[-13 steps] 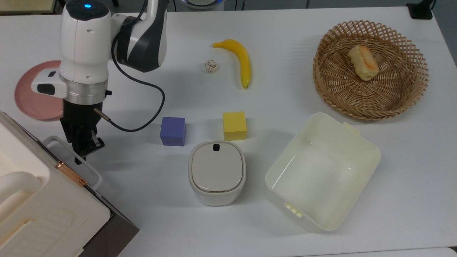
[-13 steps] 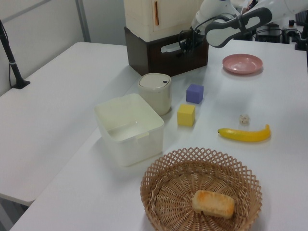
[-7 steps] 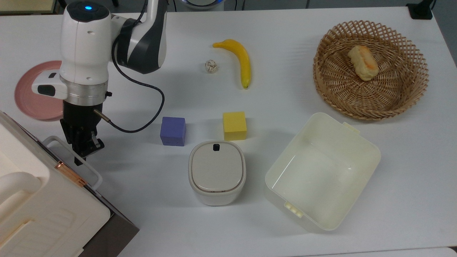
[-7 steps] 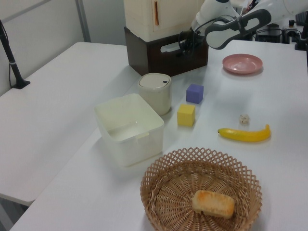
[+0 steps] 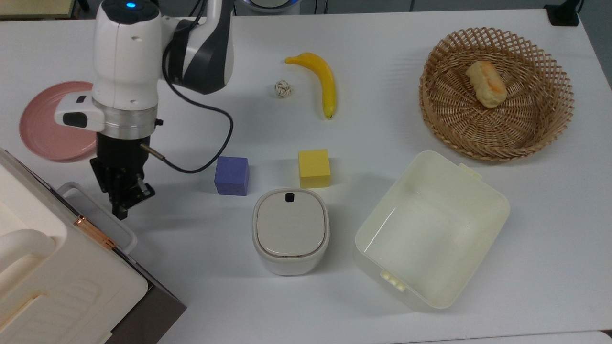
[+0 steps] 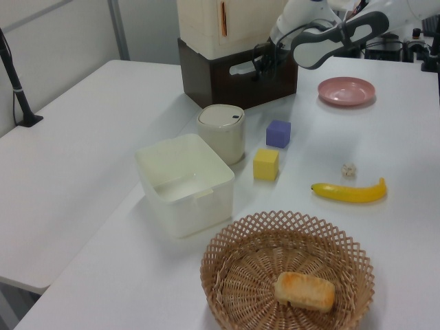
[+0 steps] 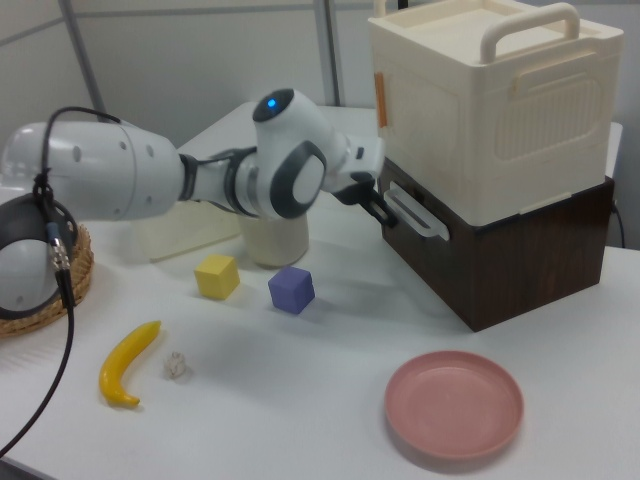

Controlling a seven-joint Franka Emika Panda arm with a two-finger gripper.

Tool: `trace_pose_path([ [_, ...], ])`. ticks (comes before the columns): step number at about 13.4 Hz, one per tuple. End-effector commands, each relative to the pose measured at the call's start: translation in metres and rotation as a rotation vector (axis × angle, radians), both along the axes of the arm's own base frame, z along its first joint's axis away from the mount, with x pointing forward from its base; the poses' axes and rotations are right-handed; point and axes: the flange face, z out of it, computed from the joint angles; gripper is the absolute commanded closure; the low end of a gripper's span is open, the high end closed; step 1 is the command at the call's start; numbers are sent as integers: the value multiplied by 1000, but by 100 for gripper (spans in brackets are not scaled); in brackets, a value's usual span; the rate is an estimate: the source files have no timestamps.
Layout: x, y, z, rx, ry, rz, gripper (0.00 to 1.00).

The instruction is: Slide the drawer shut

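One Franka arm reaches over the desk [image 5: 382, 38] toward the cabinet [image 7: 495, 110], which stands at the bottom-left corner of the desk in the top view. Drawer [image 7: 500, 255], the dark brown lower section under the cream-white upper body, sits flush with the cabinet in the right view and left view; its front panel faces the middle of the desk and carries a white loop handle [image 5: 103, 210]. Gripper [image 5: 125, 203] points down at the handle's outer side, just beside it; whether it touches the loop cannot be told. Fingers: closed, holding nothing.

Other items on the desk, top view:
- pink plate [image 5: 45, 122] at the left edge, just behind the cabinet
- purple cube [image 5: 232, 176] and yellow cube [image 5: 314, 168] near the middle, apart from each other
- small lidded white bin [image 5: 290, 231] just in front of the two cubes
- cream plastic tub [image 5: 430, 229], open, near the front edge toward the top view's right
- wicker basket [image 5: 497, 129] at the far right corner, holding a bread roll [image 5: 486, 83]
- banana [image 5: 320, 79] near the far edge, with a small knotted ball [image 5: 283, 88] just beside it
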Motion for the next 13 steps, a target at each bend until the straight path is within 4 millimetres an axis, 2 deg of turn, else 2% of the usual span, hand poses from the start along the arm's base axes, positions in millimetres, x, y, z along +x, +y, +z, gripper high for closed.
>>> trace_pose_path([
  [1, -19, 42, 32, 9, 100, 46, 100],
  [4, -30, 78, 56, 20, 181, 77, 100],
  [7, -53, 114, 89, 24, 294, 136, 100],
  [10, -77, 141, 113, 9, 417, 241, 100],
  [13, -105, 152, 141, -10, 517, 387, 100],
])
